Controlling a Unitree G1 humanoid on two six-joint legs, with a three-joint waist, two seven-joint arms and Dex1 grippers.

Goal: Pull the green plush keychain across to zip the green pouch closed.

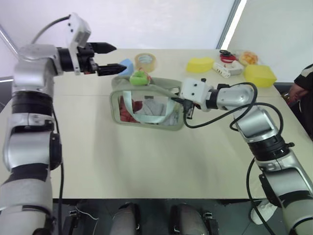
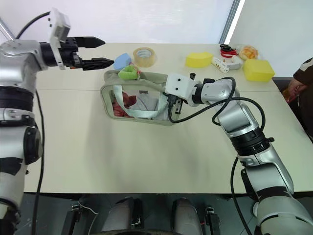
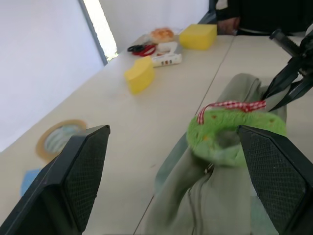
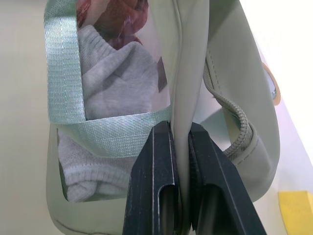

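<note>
Left gripper [image 1: 108, 58] hovering wide open just left of the green plush keychain [image 1: 139, 77], nothing between its fingers, keychain lying on the far top edge of the green pouch [image 1: 146, 107] at mid-table [image 1: 146, 161]. Right gripper [image 4: 180, 142] clamped tight on the pouch's right end seam, fingertips buried against fabric. Red and grey contents blurred behind the clear window; zipper pull itself hidden under the plush.
</note>
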